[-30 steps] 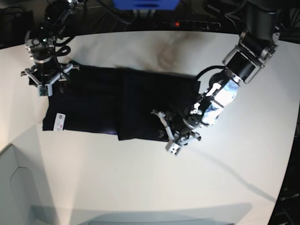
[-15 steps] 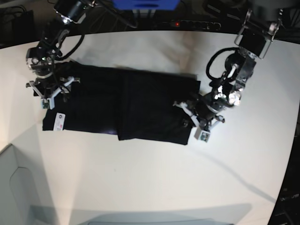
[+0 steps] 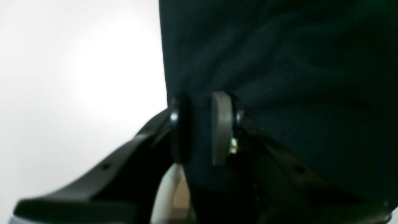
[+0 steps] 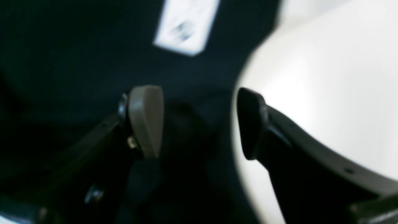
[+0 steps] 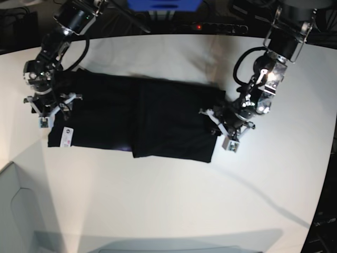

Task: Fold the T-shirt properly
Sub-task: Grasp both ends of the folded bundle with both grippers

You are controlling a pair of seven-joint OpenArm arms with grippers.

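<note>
Left wrist view shows the left end effector [image 3: 200, 127] with its pads drawn narrow over the edge of the large plain black cloth T-shirt [image 3: 279, 77], nothing pinched between them, the smooth white desk [image 3: 77, 77] bright beside it. Right wrist view shows the right end effector [image 4: 199, 121] spread wide and holding nothing: the grey pad [image 4: 146, 119] hangs over the dark T-shirt [image 4: 77, 62], the black pad over the desk [image 4: 326, 77], so the jaws straddle the garment's border, with the small white label [image 4: 186, 25] lying ahead of them. Base view shows the T-shirt [image 5: 131, 118] lying flat across the middle of the desk [image 5: 168, 200] as a long band, already doubled, a raised overlapping panel running down its centre. The left end effector [image 5: 226, 129] sits at the band's end on that view's right, above the cloth, not yet gripping it; the right end effector [image 5: 50, 108] hangs over the opposite end, just above the label [image 5: 67, 136]. I judge the step in hand to be taking both short ends for the crosswise fold. The next move, as I read it, calls for the right end effector to drop onto the border and close on every layer, then for one end to be lifted and carried over the other, evenly, so the stacked layers do not slide apart.
</note>
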